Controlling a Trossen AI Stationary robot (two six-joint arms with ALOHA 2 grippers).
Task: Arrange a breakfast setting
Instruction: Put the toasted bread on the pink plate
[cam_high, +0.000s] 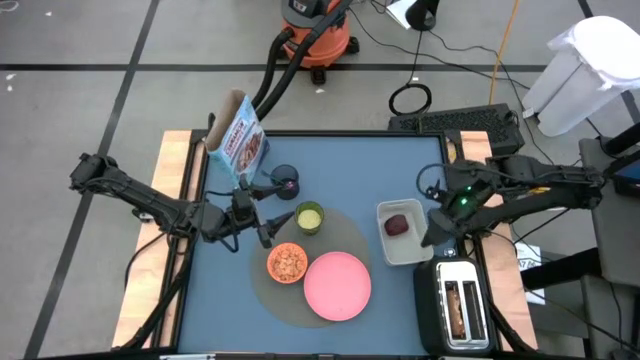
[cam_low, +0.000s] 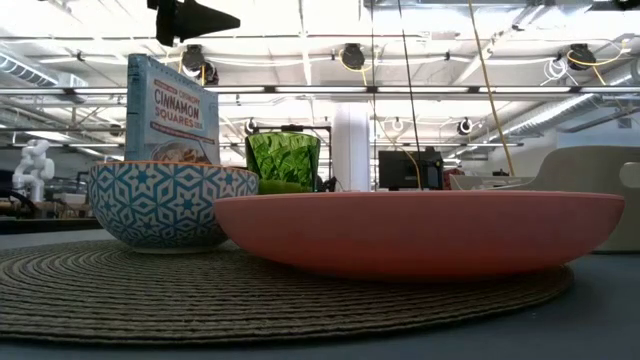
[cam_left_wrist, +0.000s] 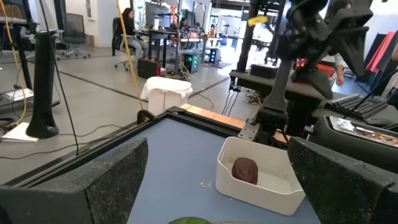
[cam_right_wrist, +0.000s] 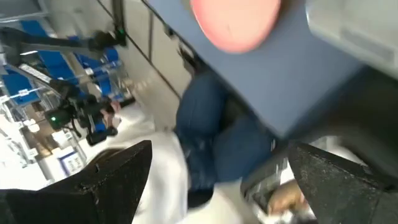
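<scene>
Setting looks partly laid. On the round grey woven mat (cam_high: 345, 240), which sits toward the near edge of the blue table (cam_high: 340, 165), at mid-width: a round pink plate (cam_high: 337, 285), still bare; a small orange-lined bowl with blue patterned outside (cam_high: 287, 263), touching the plate's left side; a green faceted glass cup (cam_high: 309, 217) at the mat's far-left rim.

Off the mat: dark blue mug (cam_high: 285, 180) holding what seems the purple spoon, and a cereal box (cam_high: 238, 140) tilted at the far-left corner.

Judged still to do: the dark red fruit (cam_high: 397, 225) lies in the off-white rectangular tub (cam_high: 417, 251) by the right edge; the toast slice (cam_high: 459, 309) stands in the black toaster (cam_high: 459, 339) at the near-right corner.

Left gripper (cam_high: 266, 213) hovers just left of the cup, fingers spread, empty. Right gripper (cam_high: 432, 232) hangs at the tub's right side, jaws wide, grasping nothing.
</scene>
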